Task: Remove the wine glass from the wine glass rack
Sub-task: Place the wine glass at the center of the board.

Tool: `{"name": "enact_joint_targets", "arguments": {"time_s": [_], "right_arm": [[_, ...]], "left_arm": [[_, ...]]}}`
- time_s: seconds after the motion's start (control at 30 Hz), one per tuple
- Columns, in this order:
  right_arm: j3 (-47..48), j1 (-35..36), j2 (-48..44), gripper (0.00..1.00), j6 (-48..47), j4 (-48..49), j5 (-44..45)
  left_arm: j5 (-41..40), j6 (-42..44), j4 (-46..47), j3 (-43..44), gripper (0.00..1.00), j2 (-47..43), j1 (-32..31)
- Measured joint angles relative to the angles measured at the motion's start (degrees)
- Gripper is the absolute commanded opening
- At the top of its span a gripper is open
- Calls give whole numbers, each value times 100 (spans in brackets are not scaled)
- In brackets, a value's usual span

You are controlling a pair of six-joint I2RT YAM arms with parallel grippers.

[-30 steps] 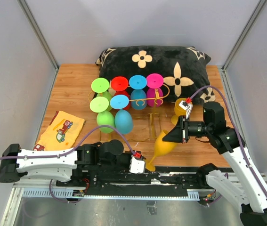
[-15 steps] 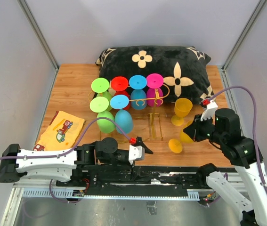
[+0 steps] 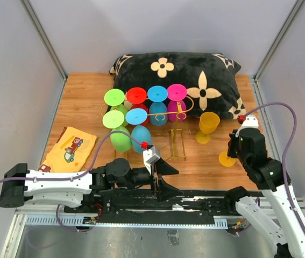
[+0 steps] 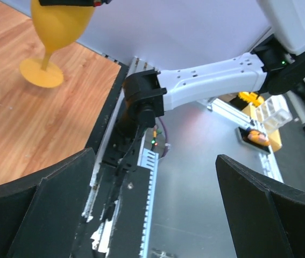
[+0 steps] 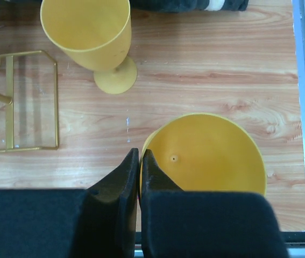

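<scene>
- The yellow plastic wine glass [image 5: 206,156] is off the thin gold wire rack [image 5: 56,102]. It is held upright with its foot just above the wooden desk [image 3: 87,107], to the right of the rack and near the desk's right edge.
- Your right claw [image 5: 140,157] sits directly above it. The two fingers are pressed together on the thin wall of the rim, on the side towards the rack, so you are gripping the glass by its lip.
- The relation that matters: the glass's long axis runs straight up and down and the claw is over it. I judge the next move is to set the glass down before letting go, since its foot is still off the desk.
- A second yellow glass [image 3: 208,124] stands upright just beyond it and apart from it, towards the black cushion with cream flowers [image 3: 195,72].
- Your left claw [image 4: 155,158] is spread wide and holds nothing. It hangs over the near edge of the desk, well to the left of the gripped glass, so the right arm is the nearer one.
- Green, red, blue and magenta glasses [image 3: 136,95] hang foot-up on the rack, left of both yellow ones.
- A yellow cloth with a red truck print [image 3: 70,148] lies at the desk's near left.
</scene>
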Motion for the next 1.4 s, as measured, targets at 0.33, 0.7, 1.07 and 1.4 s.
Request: {"name": "enact_joint_targets", "arguments": {"time_s": [0.33,0.7,1.07,1.4], "right_arm": [[-42,-723,1134,1,101,1099,-144],[-131,-1821,2109,1,334,2046,-909],[-20,-1825,2903,1,275,2597,-1038],[177,-1827,3482,6,232,2964,-1495]], "left_arm": [[105,-693,42,24,100,155,0],[-101,-739,-317,24,100,-378,0],[-188,-695,-623,24,100,-463,0],[-170,-693,-769,94,100,-262,0]]}}
